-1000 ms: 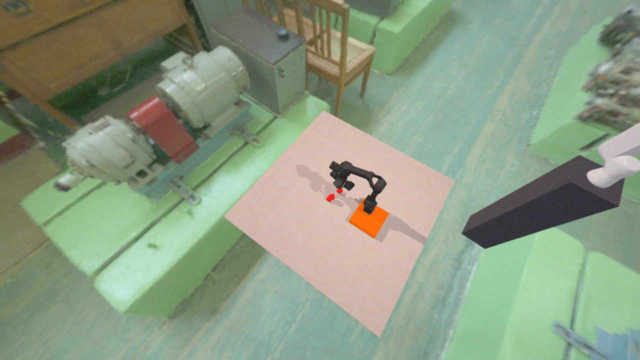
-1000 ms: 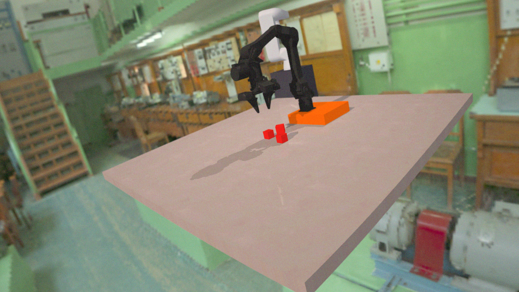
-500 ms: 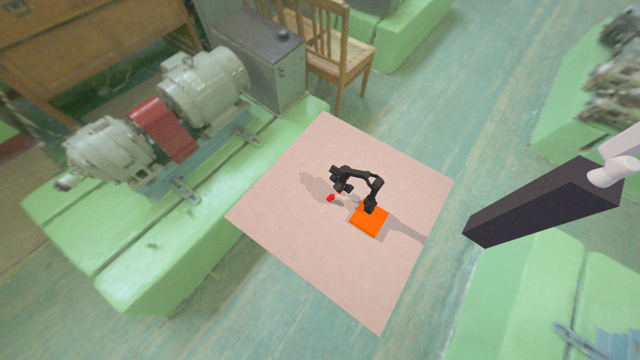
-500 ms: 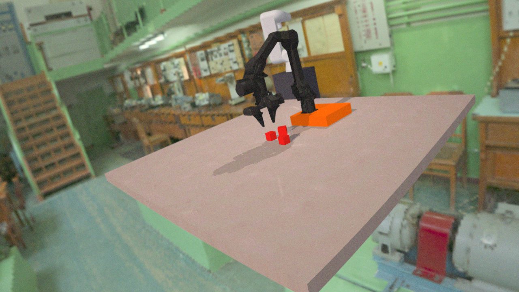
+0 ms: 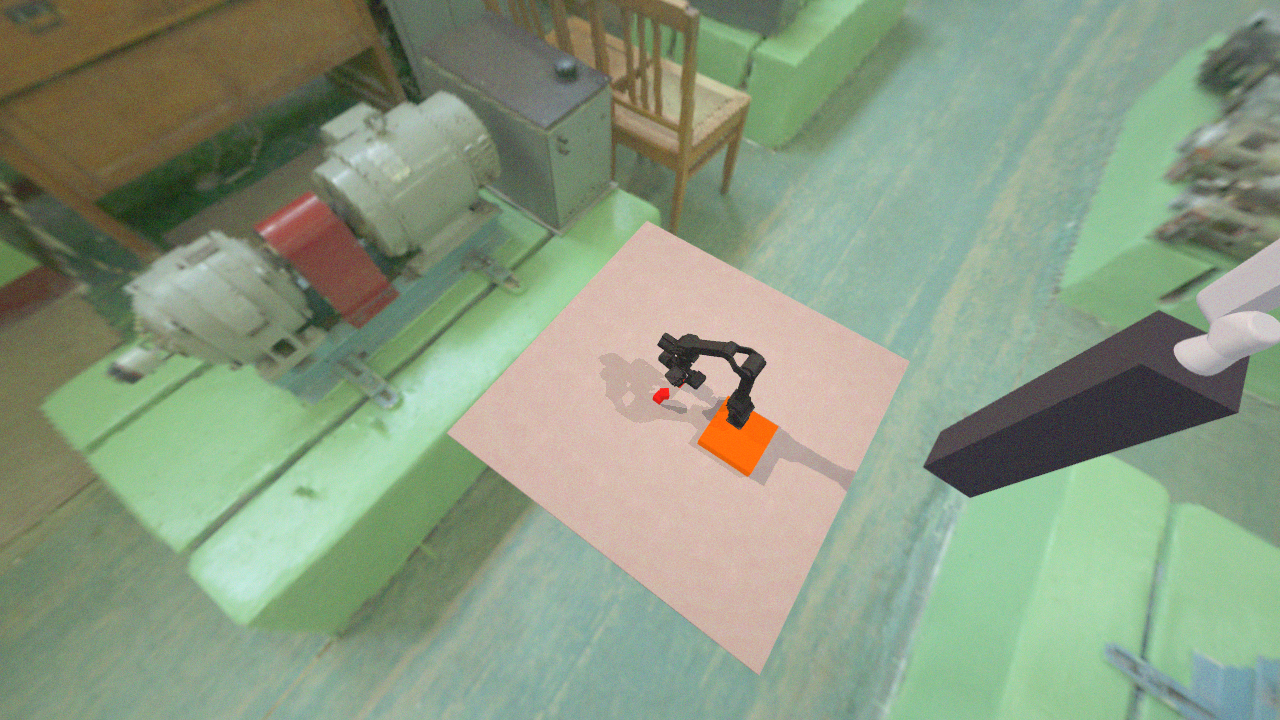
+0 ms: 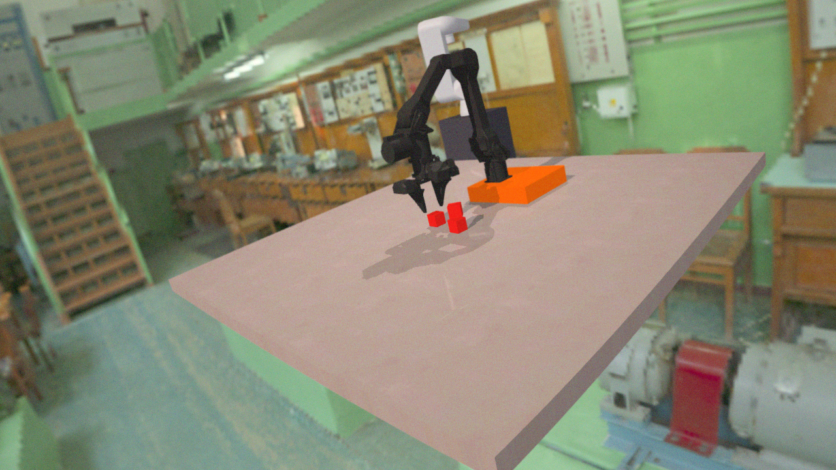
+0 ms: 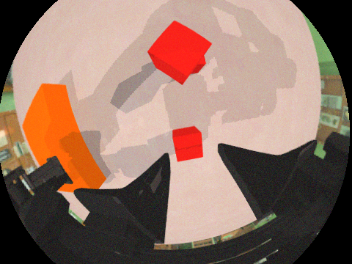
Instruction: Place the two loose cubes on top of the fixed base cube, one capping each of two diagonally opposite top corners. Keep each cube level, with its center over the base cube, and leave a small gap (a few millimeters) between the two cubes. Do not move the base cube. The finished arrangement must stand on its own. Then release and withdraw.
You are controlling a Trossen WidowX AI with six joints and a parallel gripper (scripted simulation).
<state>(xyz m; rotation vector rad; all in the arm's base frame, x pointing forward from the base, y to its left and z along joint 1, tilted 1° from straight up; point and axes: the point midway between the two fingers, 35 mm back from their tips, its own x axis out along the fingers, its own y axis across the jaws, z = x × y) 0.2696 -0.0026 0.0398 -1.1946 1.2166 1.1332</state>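
My gripper (image 6: 433,207) (image 7: 193,152) is open and empty. Its fingertips hang above a loose red cube (image 6: 435,218) (image 7: 188,144), which lies on the table. In the wrist view this cube shows below and between the fingers, and in the top view the arm mostly hides it. The base cube (image 6: 456,225) (image 7: 199,66) stands beside it. Another red cube (image 6: 454,208) (image 7: 180,48) rests on the base cube, set off toward one side and untouched by the fingers. In the wrist view it hides most of the base cube.
The orange block (image 5: 735,440) (image 6: 529,185) (image 7: 53,117) at the arm's base stands on the pink table (image 5: 617,501) (image 6: 444,350) (image 7: 209,205), behind the cubes in the exterior view. The stacked cube stands close to the lone cube. The arm's shadow falls around them.
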